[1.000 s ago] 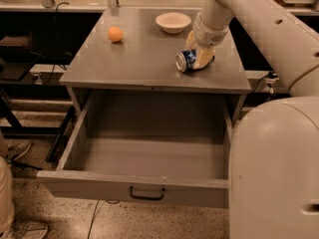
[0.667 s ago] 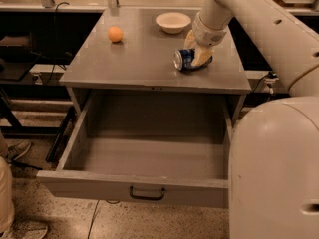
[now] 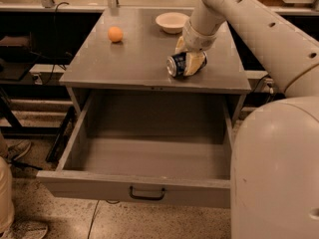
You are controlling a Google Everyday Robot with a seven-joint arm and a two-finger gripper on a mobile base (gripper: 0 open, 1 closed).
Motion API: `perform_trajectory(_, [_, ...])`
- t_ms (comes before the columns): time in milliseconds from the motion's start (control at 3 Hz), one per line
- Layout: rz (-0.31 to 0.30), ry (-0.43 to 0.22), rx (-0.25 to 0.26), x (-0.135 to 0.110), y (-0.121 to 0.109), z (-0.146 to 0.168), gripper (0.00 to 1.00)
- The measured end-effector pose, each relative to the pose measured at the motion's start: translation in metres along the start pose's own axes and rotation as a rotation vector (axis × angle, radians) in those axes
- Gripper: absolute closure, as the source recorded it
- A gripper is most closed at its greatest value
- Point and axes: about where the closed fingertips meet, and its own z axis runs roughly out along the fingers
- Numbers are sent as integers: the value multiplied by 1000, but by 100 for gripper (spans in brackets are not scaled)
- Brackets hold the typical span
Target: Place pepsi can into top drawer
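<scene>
The top drawer is standing pulled wide open, so the task is looking to be at the grasp-and-lift step. Behind and above the drawer, over the desk, the pincer is closing around the pepsi can, which is lying sideways between its pads, right of the drawer's middle. The next move is calling for lifting clear, then carrying forward and down into the drawer.

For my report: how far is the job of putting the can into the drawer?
Done: top drawer stands open, empty. In hand: gripper closes around the pepsi can lying on the cabinet top. Left: lift it, carry it over, release it inside.
</scene>
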Motion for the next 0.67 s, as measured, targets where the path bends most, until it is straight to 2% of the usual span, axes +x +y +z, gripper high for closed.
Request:
perform_trajectory(333, [-2,-10,-6,-7,2,0,92])
perform_trajectory(667, [21,16,18,-2,10,-17,100])
